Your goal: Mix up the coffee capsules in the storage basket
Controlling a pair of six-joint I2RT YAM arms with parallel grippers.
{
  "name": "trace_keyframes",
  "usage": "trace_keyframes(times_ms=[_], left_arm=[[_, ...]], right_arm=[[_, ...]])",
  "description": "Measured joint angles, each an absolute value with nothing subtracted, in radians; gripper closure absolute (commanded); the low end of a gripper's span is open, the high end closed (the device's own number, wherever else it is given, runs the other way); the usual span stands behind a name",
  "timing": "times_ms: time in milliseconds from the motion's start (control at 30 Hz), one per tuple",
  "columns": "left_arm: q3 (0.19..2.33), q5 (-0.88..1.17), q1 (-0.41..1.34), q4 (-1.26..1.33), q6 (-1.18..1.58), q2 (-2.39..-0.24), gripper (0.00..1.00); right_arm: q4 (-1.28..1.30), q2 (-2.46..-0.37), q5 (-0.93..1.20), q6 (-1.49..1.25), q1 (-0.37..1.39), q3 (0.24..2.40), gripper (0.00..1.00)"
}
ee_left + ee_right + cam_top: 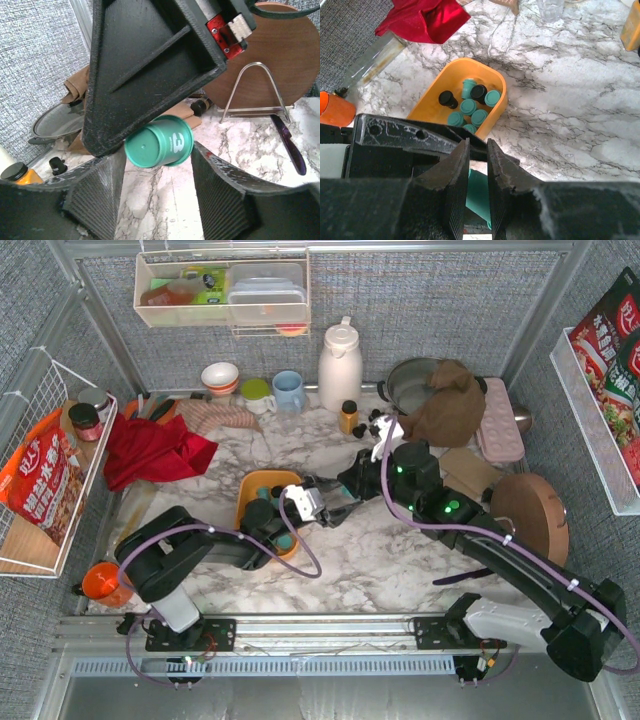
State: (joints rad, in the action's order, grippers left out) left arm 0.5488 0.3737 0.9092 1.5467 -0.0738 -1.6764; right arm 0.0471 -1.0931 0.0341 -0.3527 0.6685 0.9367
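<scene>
The orange-yellow storage basket sits mid-table and holds several teal coffee capsules and two black ones. Just right of the basket, above the marble, both grippers meet on one teal capsule marked "3". My right gripper is shut on it from the right, its jaws close together. My left gripper comes from the basket side, and its two fingertips flank the capsule and touch its sides. In the top view the arms partly hide this capsule.
A red cloth lies left of the basket. Cups, a white thermos and an amber bottle stand behind. A pan under a brown cloth and a round wooden board on a wire stand are at the right. Loose black capsules lie by the bottle.
</scene>
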Motion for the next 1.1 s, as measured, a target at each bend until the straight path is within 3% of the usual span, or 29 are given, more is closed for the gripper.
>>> trace_keyframes(times_ms=[300, 433, 567, 800, 900, 967, 1100], left_arm=[[0.545, 0.393, 0.92, 1.57, -0.065, -1.666, 0.51], [0.545, 0.394, 0.925, 1.583, -0.06, -1.666, 0.45], [0.519, 0.328, 0.923, 1.537, -0.035, -1.611, 0.39], [0.592, 0.175, 0.921, 1.127, 0.101, -1.475, 0.38], [0.556, 0.149, 0.924, 1.0, 0.161, -1.443, 0.37], [0.545, 0.117, 0.924, 0.917, 0.196, -1.394, 0.36], [0.566, 0.049, 0.922, 0.765, 0.24, -1.288, 0.36]], right_arm=[[0.043, -1.093, 0.035, -0.36, 0.669, 0.939, 0.75], [0.052, -1.095, 0.042, -0.36, 0.669, 0.945, 0.73], [0.088, -1.089, 0.025, -0.353, 0.669, 0.966, 0.63], [0.196, -1.034, -0.17, -0.258, 0.641, 0.978, 0.54], [0.246, -1.019, -0.258, -0.194, 0.617, 0.971, 0.42], [0.278, -0.996, -0.26, -0.14, 0.613, 0.945, 0.31], [0.352, -0.963, -0.186, 0.0, 0.601, 0.866, 0.28]])
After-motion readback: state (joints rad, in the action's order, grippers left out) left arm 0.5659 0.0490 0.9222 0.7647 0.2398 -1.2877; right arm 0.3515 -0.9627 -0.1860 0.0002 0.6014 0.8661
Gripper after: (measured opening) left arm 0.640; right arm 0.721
